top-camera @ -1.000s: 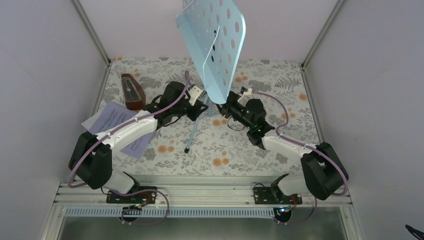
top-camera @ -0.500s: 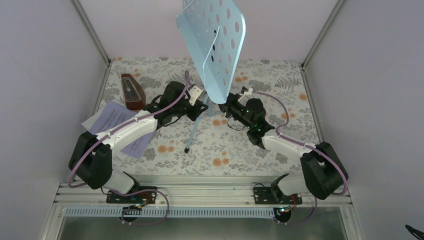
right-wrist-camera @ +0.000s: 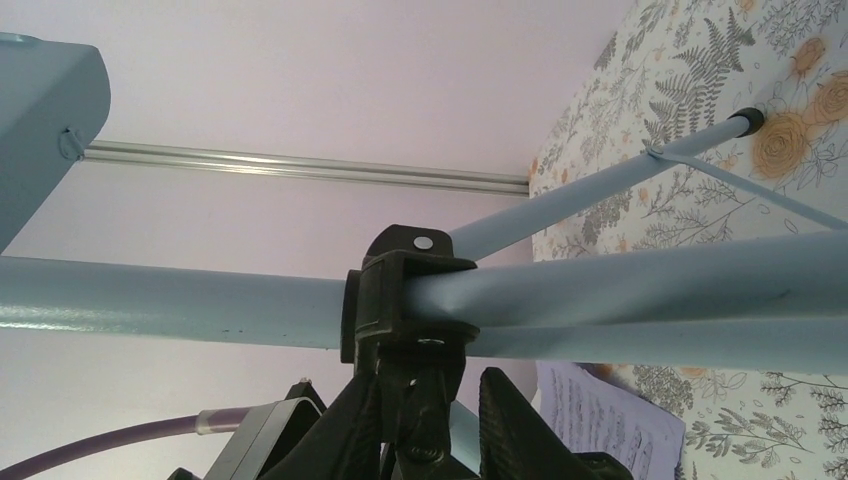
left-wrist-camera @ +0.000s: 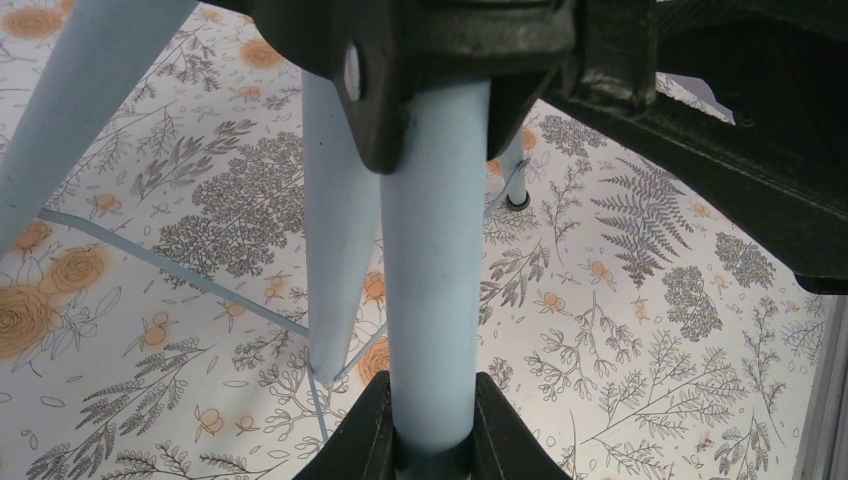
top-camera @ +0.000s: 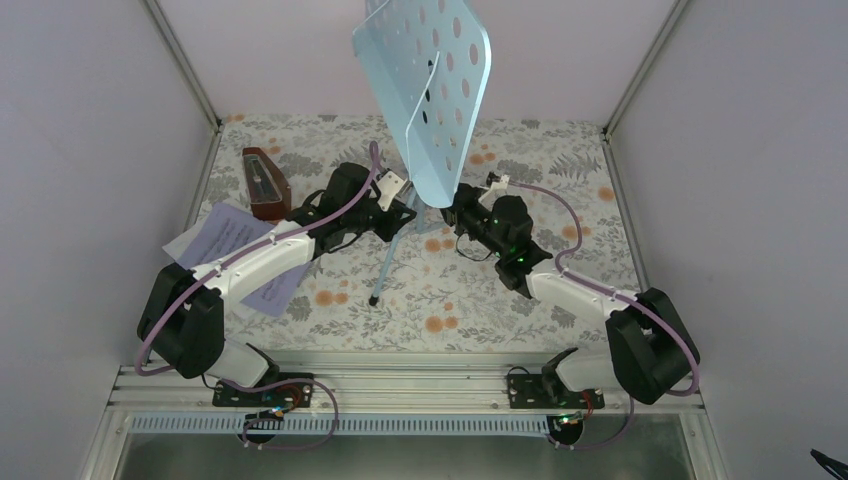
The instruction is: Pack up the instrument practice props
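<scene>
Between the jaws of the left gripper (left-wrist-camera: 433,435), clamped tight, runs the pole of the music stand (left-wrist-camera: 435,250). Its long axis is upright, with the perforated desk tilted high above the jaws and the tripod legs splaying below. It's smooth, round, pale-blue tubing joined by a black collar (right-wrist-camera: 400,290). The right gripper (right-wrist-camera: 432,420) straddles a knob under that collar; I can't tell whether its jaws pinch it. Well left of the left jaws, a reddish wooden pyramid metronome (top-camera: 265,185) and printed sheet-music pages (top-camera: 225,235) rest on floral cloth (top-camera: 560,170).

The music stand (top-camera: 395,70) looks matt painted metal, the metronome (top-camera: 266,186) glossy wood.
</scene>
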